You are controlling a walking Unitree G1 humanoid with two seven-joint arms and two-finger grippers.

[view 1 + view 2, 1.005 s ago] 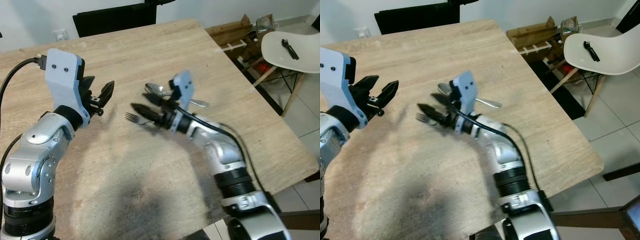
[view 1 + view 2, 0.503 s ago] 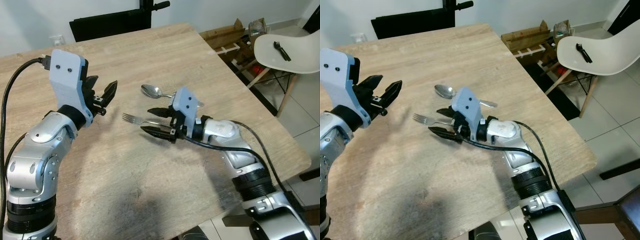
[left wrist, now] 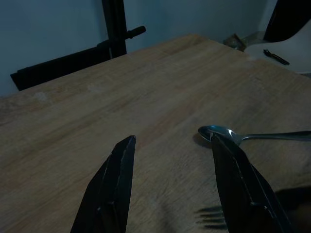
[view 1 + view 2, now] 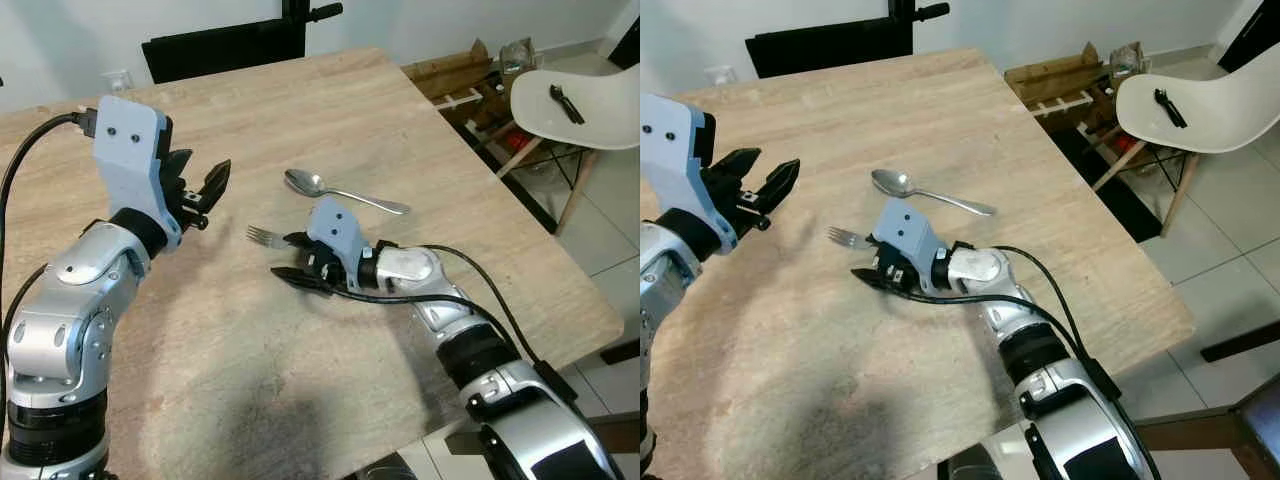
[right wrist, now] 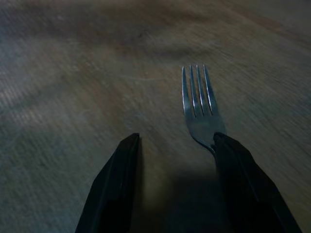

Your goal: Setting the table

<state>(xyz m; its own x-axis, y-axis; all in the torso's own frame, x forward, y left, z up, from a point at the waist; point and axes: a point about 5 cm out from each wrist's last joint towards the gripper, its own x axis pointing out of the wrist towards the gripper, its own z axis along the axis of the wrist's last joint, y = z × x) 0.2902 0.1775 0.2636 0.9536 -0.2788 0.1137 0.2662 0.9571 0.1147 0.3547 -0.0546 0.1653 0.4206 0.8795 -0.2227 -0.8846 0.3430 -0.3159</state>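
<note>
Head-camera views come first: we see a pale wooden table [image 4: 470,150] with a metal fork [image 4: 264,237] lying near its middle and a spoon [image 4: 345,193] just beyond it, toward the far edge. Our right gripper [image 4: 293,257] rests low at the fork, its two black fingers apart, one of them over the handle, and it does not seem to have hold of anything yet. The fork's long axis runs straight out from this gripper, tines pointing away toward the table's left edge, so the right arm is plainly the nearer one. Our left gripper [image 4: 208,186] hovers above the table's left part, well apart from the fork, fingers spread and empty. From the left wrist, we look past its open fingers [image 3: 116,184] at the spoon's bowl [image 3: 216,132] and the fork's tines [image 3: 211,215]. From the right wrist, the fork [image 5: 198,109] shows four slim, shiny tines, and one finger [image 5: 245,187] lies just beside its neck.
</note>
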